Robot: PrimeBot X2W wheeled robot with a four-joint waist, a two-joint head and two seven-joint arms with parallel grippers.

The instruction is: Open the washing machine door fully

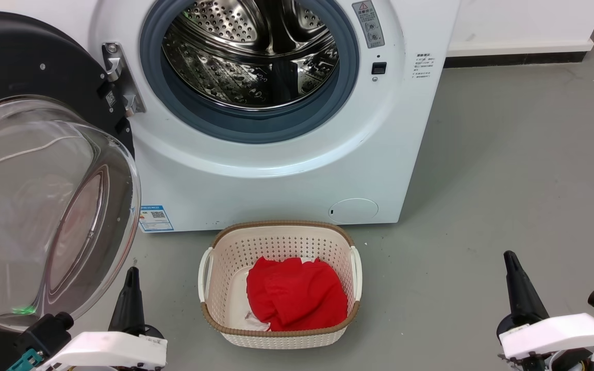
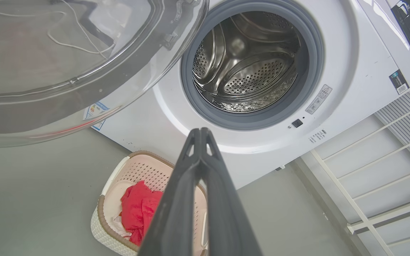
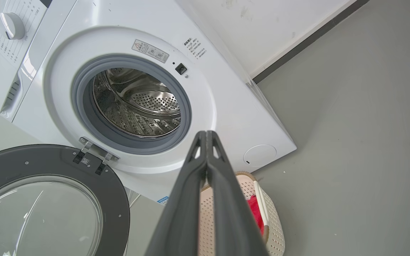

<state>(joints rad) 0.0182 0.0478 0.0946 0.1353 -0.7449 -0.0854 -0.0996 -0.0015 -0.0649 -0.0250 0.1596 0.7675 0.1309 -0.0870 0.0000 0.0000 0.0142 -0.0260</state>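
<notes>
closing stretch of the opening, by the look of it. washing machine door swung well out on its hinge at the left side of the washing machine, glass bowl bulging toward the head camera, mouth of the drum wholly uncovered. remaining swing in the hinge hard to judge from here; probably little.

left gripper clenched tip to tip, nothing between the fingers, low near the bottom rim of the glass in the head view and seemingly apart from it. right gripper likewise pinched together and empty, well apart from the door, over the bare floor toward the right.

laundry basket with red cloth on the floor just before the machine's front edge, between the two arms.

next, if needed at all: a gentle push with the closed left fingers against the door's free edge, sweeping outward around the hinge, clear of the glass bulge and the basket. otherwise, likely done.
</notes>
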